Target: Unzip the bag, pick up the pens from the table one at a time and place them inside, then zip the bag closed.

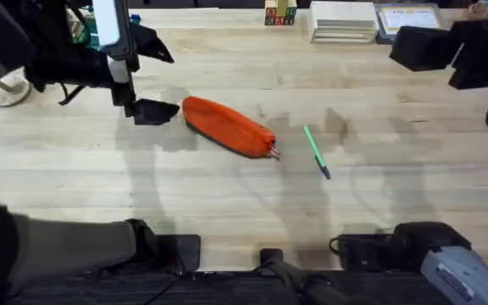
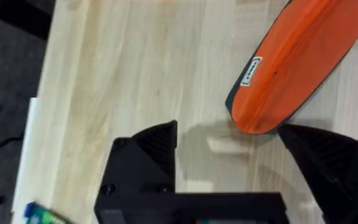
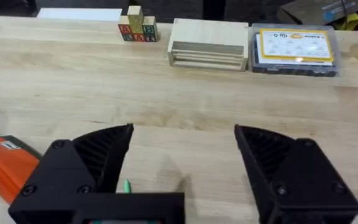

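The orange bag (image 1: pixel 227 127) lies slanted on the table (image 1: pixel 227 195), its zipper pull at the lower right end. In the left wrist view the bag (image 2: pixel 297 56) shows a small label, and its near end reaches between the fingertips, close to one of them. My left gripper (image 2: pixel 229 140) is open and holds nothing; one black finger (image 1: pixel 155 111) sits just left of the bag's end. A slim green pen (image 1: pixel 316 151) lies to the right of the bag. My right gripper (image 3: pixel 182 149) hangs open and empty above the table, well away from the pen.
Along the far edge stand lettered wooden blocks (image 3: pixel 135 28), a pale wooden box (image 3: pixel 210 43) and a flat plastic case (image 3: pixel 297 46). A round pale object (image 1: pixel 11 89) lies at the far left. Bare wood stretches in front of the bag and pen.
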You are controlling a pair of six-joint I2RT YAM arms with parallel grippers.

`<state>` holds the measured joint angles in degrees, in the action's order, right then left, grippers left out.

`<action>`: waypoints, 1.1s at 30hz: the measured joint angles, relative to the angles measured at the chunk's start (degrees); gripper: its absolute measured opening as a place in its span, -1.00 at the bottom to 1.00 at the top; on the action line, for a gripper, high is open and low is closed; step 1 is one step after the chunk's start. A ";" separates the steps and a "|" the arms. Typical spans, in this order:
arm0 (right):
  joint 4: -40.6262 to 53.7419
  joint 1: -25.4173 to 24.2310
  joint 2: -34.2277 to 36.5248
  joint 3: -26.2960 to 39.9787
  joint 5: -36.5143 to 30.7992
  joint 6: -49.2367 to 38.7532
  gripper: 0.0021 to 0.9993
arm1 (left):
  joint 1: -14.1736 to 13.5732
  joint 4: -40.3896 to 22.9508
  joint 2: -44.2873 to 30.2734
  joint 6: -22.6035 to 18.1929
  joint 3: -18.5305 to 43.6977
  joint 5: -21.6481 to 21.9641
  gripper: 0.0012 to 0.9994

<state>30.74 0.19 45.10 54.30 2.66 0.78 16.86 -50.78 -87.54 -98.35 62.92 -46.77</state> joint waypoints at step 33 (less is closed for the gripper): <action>0.02 0.00 0.01 0.02 0.00 0.95 1.00 | -3.54 -0.39 -13.57 -0.76 0.28 -6.97 0.99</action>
<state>30.76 0.19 45.11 54.33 2.66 1.74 13.32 -51.18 -101.11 -99.11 63.20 -53.75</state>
